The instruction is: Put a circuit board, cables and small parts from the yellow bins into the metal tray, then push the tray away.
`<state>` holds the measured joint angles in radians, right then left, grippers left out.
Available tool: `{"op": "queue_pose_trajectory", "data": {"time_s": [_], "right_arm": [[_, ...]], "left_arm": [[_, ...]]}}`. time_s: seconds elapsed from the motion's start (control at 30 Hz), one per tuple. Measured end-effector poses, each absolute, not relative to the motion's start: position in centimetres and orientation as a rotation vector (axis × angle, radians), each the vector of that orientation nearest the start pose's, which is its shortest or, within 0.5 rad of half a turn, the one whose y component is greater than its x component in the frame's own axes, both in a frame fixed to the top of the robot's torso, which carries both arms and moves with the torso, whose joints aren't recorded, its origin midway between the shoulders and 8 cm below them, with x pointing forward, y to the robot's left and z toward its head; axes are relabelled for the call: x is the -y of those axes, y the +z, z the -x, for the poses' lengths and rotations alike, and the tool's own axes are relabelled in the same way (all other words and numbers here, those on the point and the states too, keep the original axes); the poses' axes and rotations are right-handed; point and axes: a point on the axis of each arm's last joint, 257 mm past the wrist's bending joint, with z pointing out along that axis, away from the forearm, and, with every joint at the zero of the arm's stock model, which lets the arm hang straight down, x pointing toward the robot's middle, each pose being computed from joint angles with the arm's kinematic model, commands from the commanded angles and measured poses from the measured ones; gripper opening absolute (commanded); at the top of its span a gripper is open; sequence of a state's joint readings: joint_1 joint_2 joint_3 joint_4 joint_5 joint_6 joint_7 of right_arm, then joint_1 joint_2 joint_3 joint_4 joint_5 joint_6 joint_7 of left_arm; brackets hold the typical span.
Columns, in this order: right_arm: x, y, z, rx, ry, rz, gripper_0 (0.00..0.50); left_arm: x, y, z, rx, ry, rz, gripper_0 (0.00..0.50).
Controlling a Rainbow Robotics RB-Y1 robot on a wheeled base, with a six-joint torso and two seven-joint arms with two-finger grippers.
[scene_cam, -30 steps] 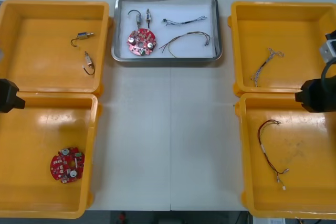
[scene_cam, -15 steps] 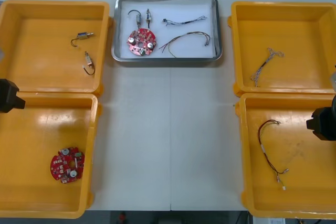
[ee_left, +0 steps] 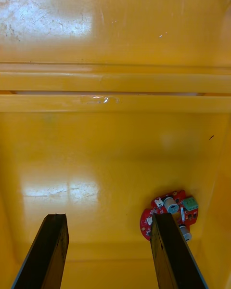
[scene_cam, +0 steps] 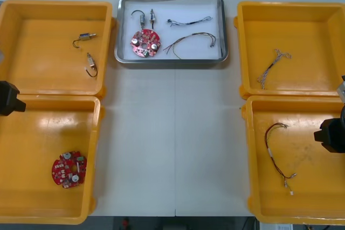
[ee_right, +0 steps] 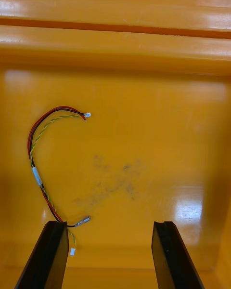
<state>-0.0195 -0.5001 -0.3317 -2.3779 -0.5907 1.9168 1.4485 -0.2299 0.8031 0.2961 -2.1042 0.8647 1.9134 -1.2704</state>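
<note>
Both grippers: jaws spread, holding nothing.
Right gripper (ee_right: 109,226): over near right yellow bin (scene_cam: 251,154); red and yellow cable (ee_right: 36,175) by one finger.
Left gripper (ee_left: 108,217): over near left yellow bin (scene_cam: 94,154); round red circuit board (ee_left: 169,214) by one finger.
Metal tray (scene_cam: 223,25): far centre, holding second circuit board (scene_cam: 145,43), cables (scene_cam: 190,22), small metal parts (scene_cam: 143,20).

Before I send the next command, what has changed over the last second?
The right claw, open and empty, drew back toward the robot along the table's right edge, from the divide between the two right bins to above the near right bin, by the red and yellow cable. Nothing gripped or released. The left claw, the metal tray and its contents stayed put.
</note>
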Motion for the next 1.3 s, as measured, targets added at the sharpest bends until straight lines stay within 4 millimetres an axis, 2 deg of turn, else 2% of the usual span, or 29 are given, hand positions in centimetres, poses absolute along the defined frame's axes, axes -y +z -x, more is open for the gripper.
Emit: {"op": "queue_pose_trajectory", "data": {"time_s": [1.3], "right_arm": [[34.61,-20.28,-34.65,-2.624,-0.048,0.030,0.500]], "left_arm": [[-37.82,-15.76,-38.81,-2.692,-0.005,0.045,0.500]]}}
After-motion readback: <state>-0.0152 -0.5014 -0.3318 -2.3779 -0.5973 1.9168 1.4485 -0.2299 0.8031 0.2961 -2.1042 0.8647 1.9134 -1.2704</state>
